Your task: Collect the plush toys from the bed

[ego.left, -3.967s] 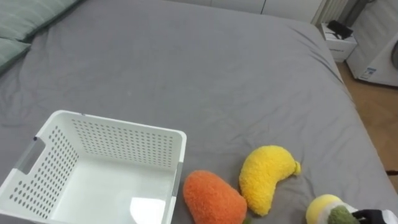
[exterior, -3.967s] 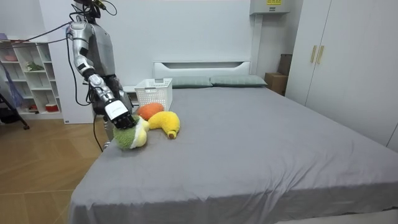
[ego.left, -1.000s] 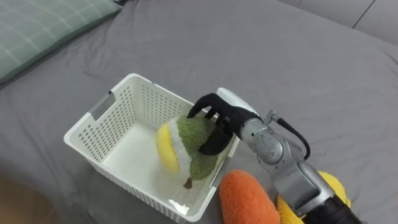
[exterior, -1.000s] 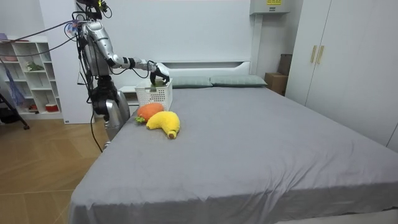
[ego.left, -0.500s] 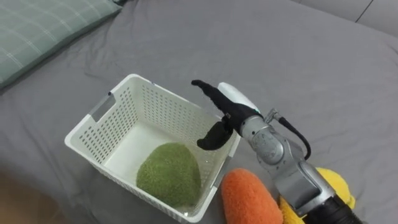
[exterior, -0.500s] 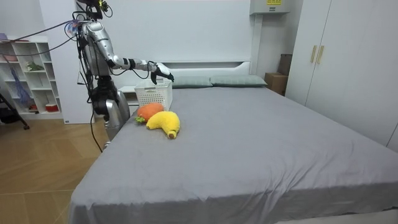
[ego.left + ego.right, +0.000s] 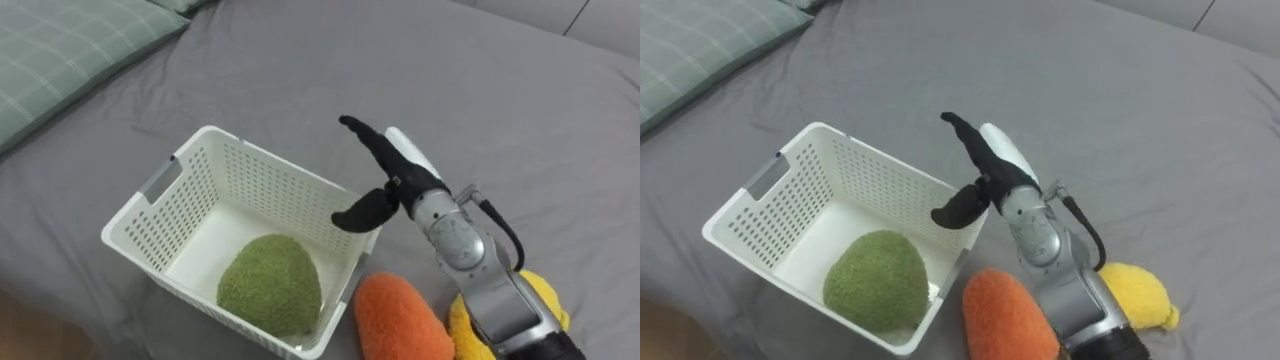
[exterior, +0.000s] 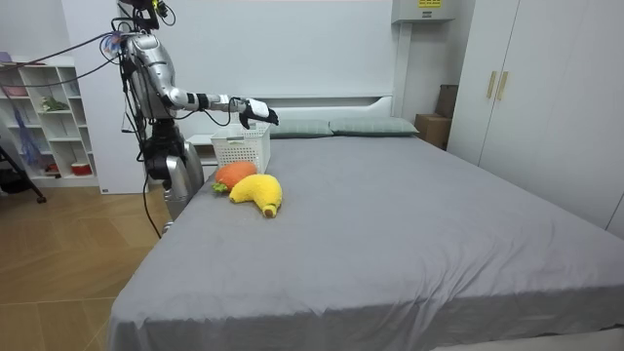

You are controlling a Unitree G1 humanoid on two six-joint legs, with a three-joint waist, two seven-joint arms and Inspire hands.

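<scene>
Green plush toy sits in the white basket on the bed, right hand hovers over its rim, fingers spread and empty, so I'd guess the orange toy and yellow toy beside it go next.

Right hand, fingers straight, over the rim of the white basket holding a green plush toy; orange plush and yellow plush lie beside it.
</scene>
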